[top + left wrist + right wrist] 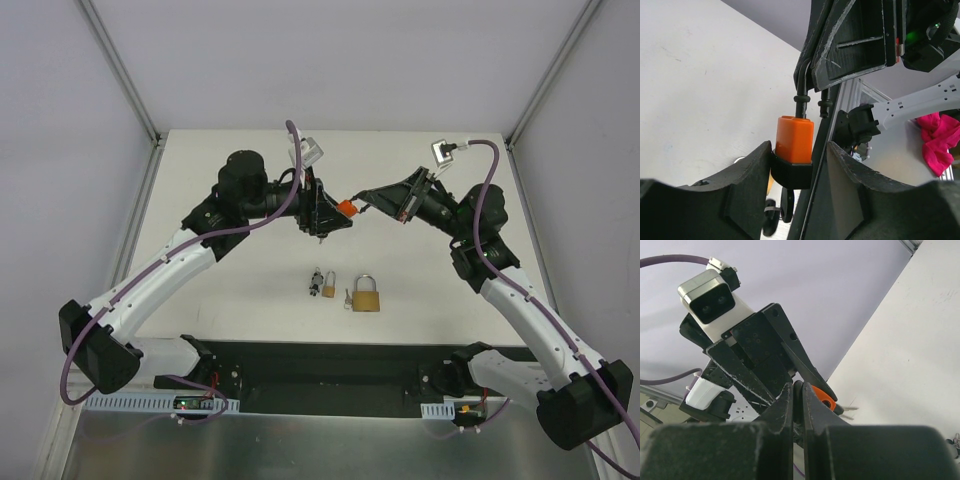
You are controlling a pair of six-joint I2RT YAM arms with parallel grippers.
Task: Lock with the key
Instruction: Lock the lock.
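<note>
Both arms meet mid-air over the far half of the tabletop [262,292], with the orange padlock [794,140] between them, clear of the surface.

Left claw [331,212]: closing around the lock body. In the left wrist view the two dark fingers [747,175] flank the black lower part of the body on either side, and the orange block stands out above them.

Right claw [369,200]: jaws together, pinching the shackle [801,85]. In the right wrist view its fingers [785,407] are nearly touching, with only a thin dark bar between them and a bit of orange visible just past the tips. One shackle leg runs from the top of the orange body straight into that claw.

Below the lock body hangs a dark ring [786,205] – possibly a key ring, but the view is too cramped to say whether a key sits in the lock.

On the tabletop, near the middle and well below the claws:
- brass padlock [366,296], lying flat with the shackle pointing to the far side
- small metal cluster [322,283] just to its left – too small to tell keys from a small lock

Neither claw touches those.
</note>
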